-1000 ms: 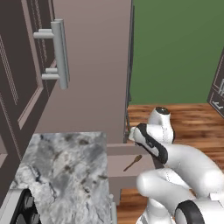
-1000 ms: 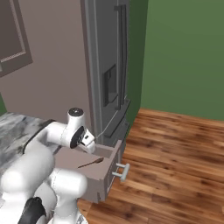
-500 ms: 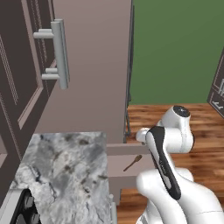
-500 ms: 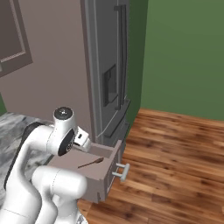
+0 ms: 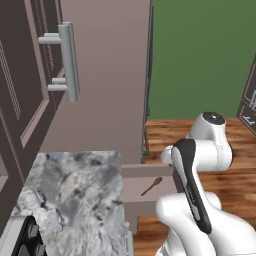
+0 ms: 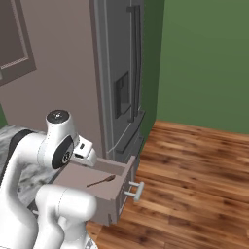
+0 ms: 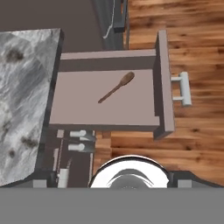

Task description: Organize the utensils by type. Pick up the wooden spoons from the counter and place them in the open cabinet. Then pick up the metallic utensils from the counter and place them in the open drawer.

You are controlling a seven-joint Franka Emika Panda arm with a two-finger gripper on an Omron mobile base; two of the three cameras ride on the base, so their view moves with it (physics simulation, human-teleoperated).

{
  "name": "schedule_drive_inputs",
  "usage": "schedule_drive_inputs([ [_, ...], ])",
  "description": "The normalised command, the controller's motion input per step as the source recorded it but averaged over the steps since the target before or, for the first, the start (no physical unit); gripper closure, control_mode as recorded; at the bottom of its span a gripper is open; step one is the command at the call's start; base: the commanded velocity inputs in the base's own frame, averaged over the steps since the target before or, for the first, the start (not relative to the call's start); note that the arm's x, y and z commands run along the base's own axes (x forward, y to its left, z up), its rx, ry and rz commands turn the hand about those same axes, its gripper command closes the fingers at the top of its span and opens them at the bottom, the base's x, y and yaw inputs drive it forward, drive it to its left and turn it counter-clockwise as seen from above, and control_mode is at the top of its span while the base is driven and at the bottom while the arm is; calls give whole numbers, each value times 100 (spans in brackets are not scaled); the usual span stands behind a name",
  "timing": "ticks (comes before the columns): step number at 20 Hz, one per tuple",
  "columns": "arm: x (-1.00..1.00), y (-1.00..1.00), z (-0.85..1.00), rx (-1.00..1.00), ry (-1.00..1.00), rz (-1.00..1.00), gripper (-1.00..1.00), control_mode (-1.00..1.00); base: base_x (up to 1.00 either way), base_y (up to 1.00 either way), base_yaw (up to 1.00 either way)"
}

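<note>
The open drawer [image 7: 162,83] stands pulled out at the end of the marbled counter [image 7: 22,87]. A slim brown spoon [image 7: 116,87] lies slantwise on its floor, bowl toward the drawer front. My gripper [image 7: 113,183] hangs high over the drawer and looks down into it; its fingertips [image 7: 43,183] show wide apart at the bottom corners, open and holding nothing. From the right base view the hand [image 6: 86,151] sits above the drawer [image 6: 125,187] and the spoon [image 6: 101,181]. The left base view has the spoon [image 5: 151,186] beside the counter [image 5: 75,200].
A tall grey fridge [image 6: 121,82] stands just behind the drawer. A cabinet door [image 5: 30,90] with a silver bar handle [image 5: 67,60] hangs over the counter. Wood floor [image 6: 194,170] lies open in front. A cooktop corner [image 5: 20,240] sits at the counter's near end.
The arm has folded up and back from the drawer, lifting the hand higher. The spoon stays where it lay in the drawer.
</note>
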Motion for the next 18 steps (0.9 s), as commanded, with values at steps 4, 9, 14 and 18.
schedule_drive_inputs([
  [4, -5, 0, 0, -3, 0, 0, -100, -100, 0, 0, 0],
  [9, 0, 0, 0, 0, 0, 0, -100, -100, 0, 0, 0],
  [14, -28, -6, 0, 1, -1, 0, -100, -100, 0, 0, 0],
  [18, 0, 0, 0, 0, 0, 0, -100, 100, -45, -32, -16],
])
